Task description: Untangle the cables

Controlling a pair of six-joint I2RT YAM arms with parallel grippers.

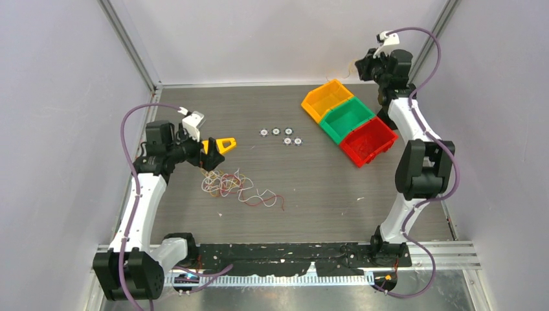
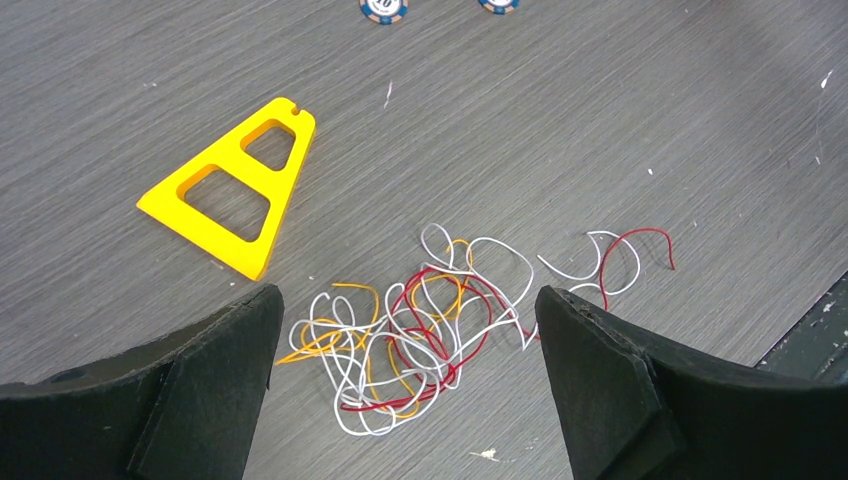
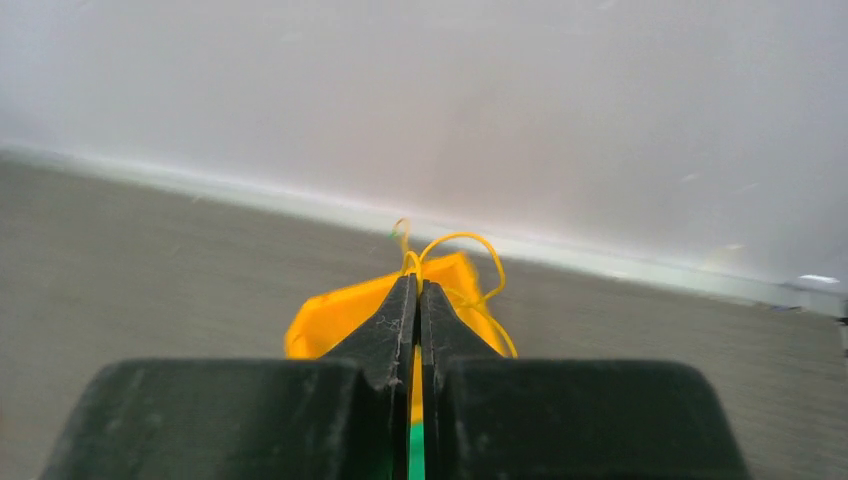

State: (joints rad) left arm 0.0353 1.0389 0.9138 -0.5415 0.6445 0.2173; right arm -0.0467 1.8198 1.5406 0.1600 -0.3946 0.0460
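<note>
A tangle of white, red and yellow-orange cables lies on the grey table left of centre, with a white and red tail trailing right. My left gripper hovers well above the table, just behind its left part. In the left wrist view the left gripper stands open, and the cables lie on the table between and beyond the fingers, untouched. My right gripper is raised at the back right. In the right wrist view the right gripper is shut on a thin yellow cable that loops out past its tips.
A yellow triangular frame lies flat just behind the tangle. Several small round discs sit mid-table. A yellow bin, a green bin and a red bin stand in a row at the back right; the yellow bin is below the right gripper.
</note>
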